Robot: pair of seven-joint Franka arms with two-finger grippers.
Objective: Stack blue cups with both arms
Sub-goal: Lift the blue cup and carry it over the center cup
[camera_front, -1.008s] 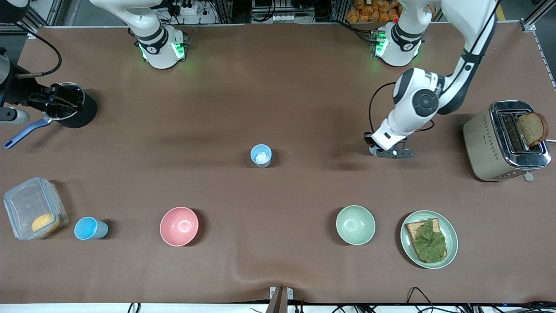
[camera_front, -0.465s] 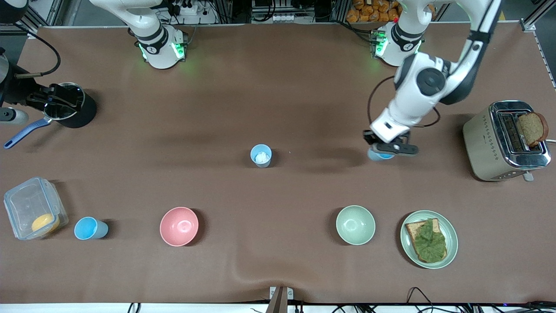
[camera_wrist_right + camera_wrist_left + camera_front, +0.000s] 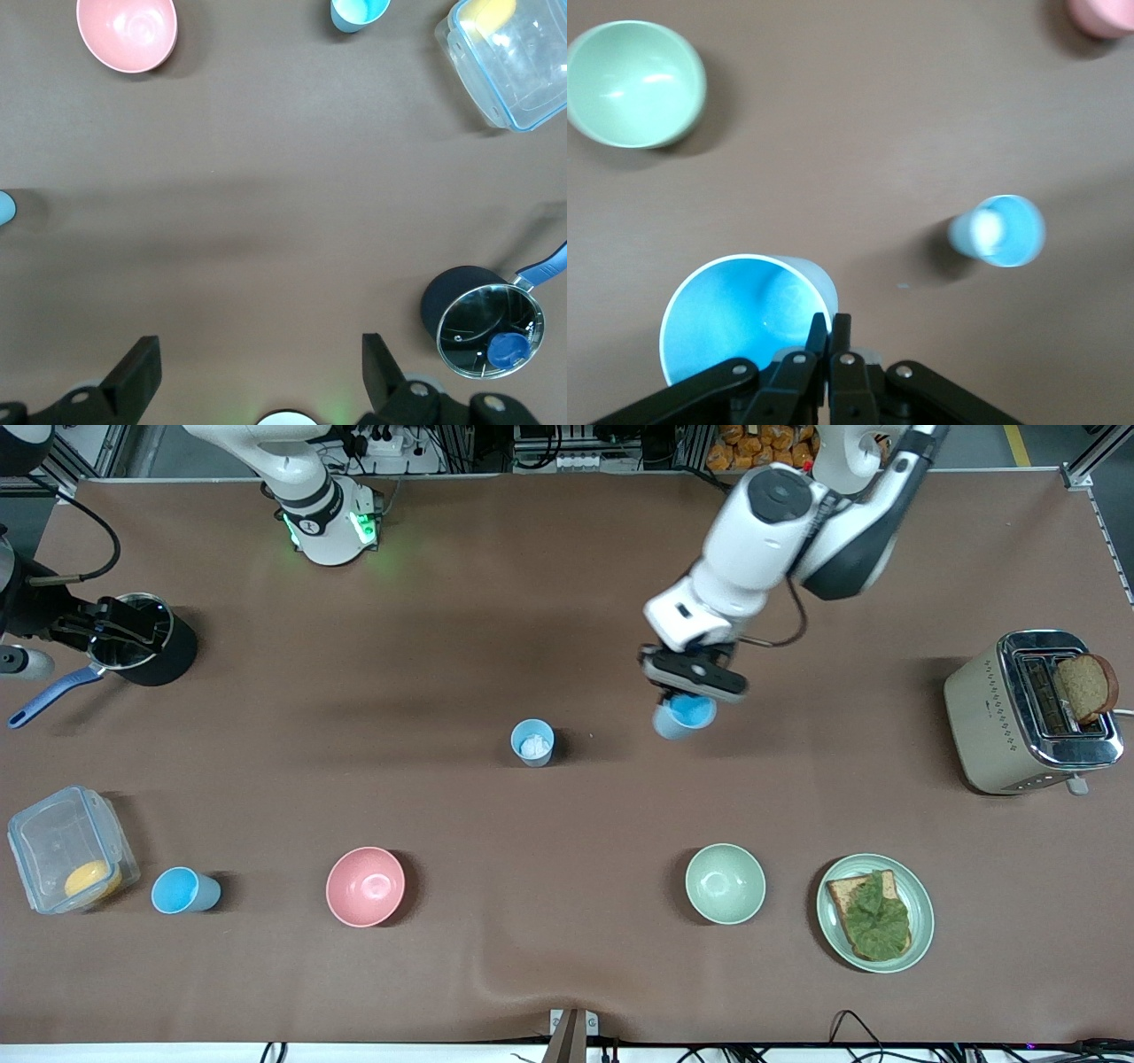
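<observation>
My left gripper (image 3: 692, 693) is shut on the rim of a light-blue cup (image 3: 683, 716) and holds it up in the air, upright, over bare table a little toward the left arm's end from a second blue cup (image 3: 532, 742) with a whitish patch inside. In the left wrist view the jaws (image 3: 830, 332) pinch the held cup's (image 3: 735, 314) wall, and the patch cup (image 3: 998, 230) stands apart. A third blue cup (image 3: 182, 890) stands near the front edge beside a clear container. My right gripper (image 3: 261, 365) is open and empty, high over the table near its base.
A pink bowl (image 3: 365, 886) and a pale green bowl (image 3: 725, 883) stand nearer the front camera. A plate with toast and lettuce (image 3: 875, 912) and a toaster (image 3: 1032, 708) are at the left arm's end. A clear container (image 3: 66, 859) and a black pot (image 3: 142, 646) are at the right arm's end.
My left gripper has lifted the blue cup off the table and carried it toward the patch cup at the middle. The right arm has not moved.
</observation>
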